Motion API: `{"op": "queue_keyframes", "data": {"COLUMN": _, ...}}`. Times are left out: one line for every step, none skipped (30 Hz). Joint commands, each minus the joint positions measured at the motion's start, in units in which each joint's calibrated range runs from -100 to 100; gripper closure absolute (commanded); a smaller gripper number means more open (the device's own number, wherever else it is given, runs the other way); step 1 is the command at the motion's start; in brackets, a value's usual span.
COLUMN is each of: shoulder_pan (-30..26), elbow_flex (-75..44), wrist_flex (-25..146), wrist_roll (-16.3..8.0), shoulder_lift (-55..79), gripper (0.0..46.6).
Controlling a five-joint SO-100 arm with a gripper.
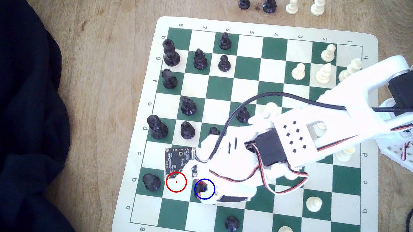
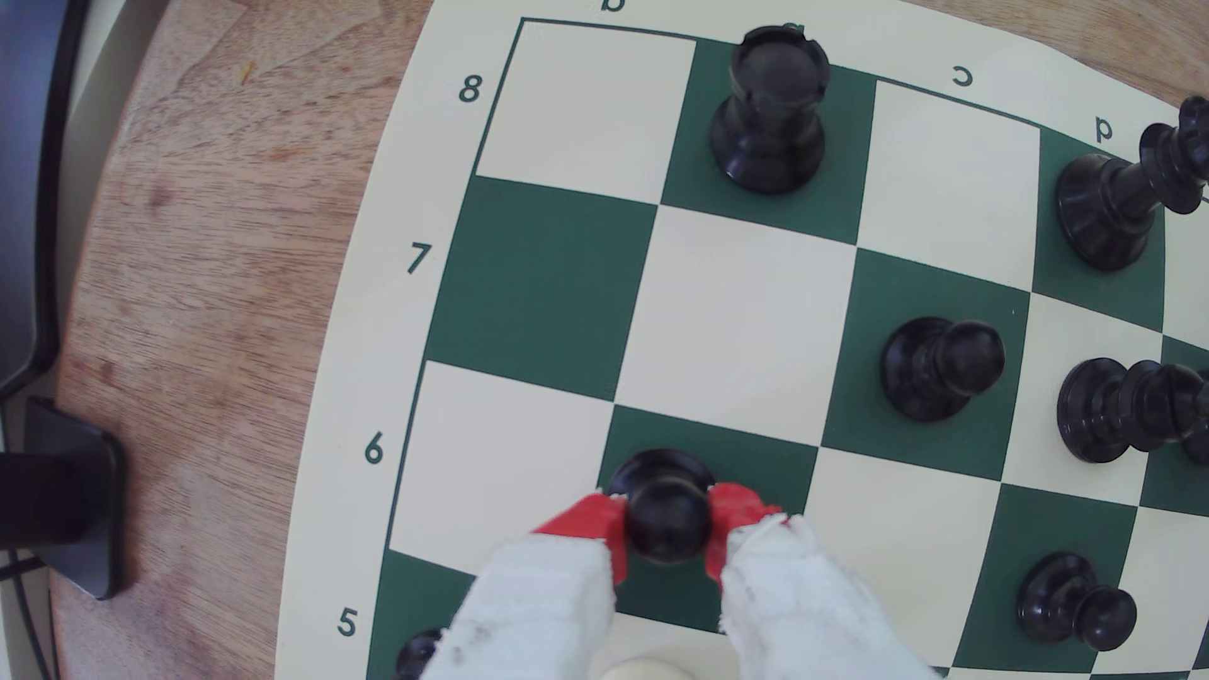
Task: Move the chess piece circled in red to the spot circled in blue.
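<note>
Pincer (image 2: 667, 529) clamped on the chess piece (image 2: 667, 516), red fingertips (image 2: 592, 523) on its ball head, over the spot (image 1: 204, 189). Base looks seated on the green square. Risk: uneven opening could drag or tip the pawn.

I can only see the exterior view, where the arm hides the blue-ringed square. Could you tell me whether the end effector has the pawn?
Observer: Yes. In the wrist view, the end effector has its red pads against both sides of the black pawn, at its head.
Operator: Thank you. Is its base over the marked square?
Observer: Its base is over the dark green square in row 6, close to one edge. I cannot tell whether it is touching down.
</note>
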Motion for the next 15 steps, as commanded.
{"op": "queue_keyframes", "data": {"shoulder_pan": 0.66, "elbow_flex": -0.62, "wrist_flex": -0.83, "wrist_roll": 0.49, "shoulder_lift": -1.28, "gripper": 46.4}}
{"op": "queue_keyframes", "data": {"shoulder_pan": 0.66, "elbow_flex": -0.62, "wrist_flex": -0.83, "wrist_roll": 0.54, "shoulder_lift": -1.2, "gripper": 46.4}}
{"op": "queue_keyframes", "data": {"shoulder_pan": 0.58, "elbow_flex": -0.62, "wrist_flex": -0.66, "wrist_roll": 0.54, "shoulder_lift": -0.94, "gripper": 46.4}}
{"op": "queue_keyframes", "data": {"shoulder_pan": 0.5, "elbow_flex": -0.44, "wrist_flex": -0.5, "wrist_roll": 0.68, "shoulder_lift": -0.77, "gripper": 46.4}}
{"op": "queue_keyframes", "data": {"shoulder_pan": 0.5, "elbow_flex": -0.17, "wrist_flex": -0.5, "wrist_roll": 0.78, "shoulder_lift": -0.6, "gripper": 46.4}}
{"op": "queue_keyframes", "data": {"shoulder_pan": 0.43, "elbow_flex": -0.08, "wrist_flex": -0.5, "wrist_roll": 0.83, "shoulder_lift": -0.43, "gripper": 46.4}}
{"op": "queue_keyframes", "data": {"shoulder_pan": 0.43, "elbow_flex": 0.1, "wrist_flex": -0.5, "wrist_roll": 0.98, "shoulder_lift": -0.35, "gripper": 46.4}}
{"op": "queue_keyframes", "data": {"shoulder_pan": 0.58, "elbow_flex": 0.19, "wrist_flex": -0.5, "wrist_roll": 1.17, "shoulder_lift": -0.09, "gripper": 46.4}}
{"op": "queue_keyframes", "data": {"shoulder_pan": 0.66, "elbow_flex": 0.28, "wrist_flex": -0.5, "wrist_roll": 1.22, "shoulder_lift": -0.09, "gripper": 46.4}}
{"op": "queue_keyframes", "data": {"shoulder_pan": 0.82, "elbow_flex": 0.28, "wrist_flex": -0.42, "wrist_roll": 1.22, "shoulder_lift": -0.09, "gripper": 46.4}}
{"op": "queue_keyframes", "data": {"shoulder_pan": 0.89, "elbow_flex": 0.28, "wrist_flex": -0.33, "wrist_roll": 1.22, "shoulder_lift": -0.09, "gripper": 46.4}}
{"op": "queue_keyframes", "data": {"shoulder_pan": 0.89, "elbow_flex": 0.28, "wrist_flex": -0.17, "wrist_roll": 1.22, "shoulder_lift": -0.09, "gripper": 45.9}}
{"op": "queue_keyframes", "data": {"shoulder_pan": 0.89, "elbow_flex": 0.28, "wrist_flex": -0.17, "wrist_roll": 1.22, "shoulder_lift": -0.09, "gripper": 43.4}}
{"op": "queue_keyframes", "data": {"shoulder_pan": 0.82, "elbow_flex": 0.28, "wrist_flex": -0.17, "wrist_roll": 1.22, "shoulder_lift": -0.09, "gripper": 40.6}}
{"op": "queue_keyframes", "data": {"shoulder_pan": 0.82, "elbow_flex": 0.28, "wrist_flex": -0.17, "wrist_roll": 1.22, "shoulder_lift": -0.18, "gripper": 38.4}}
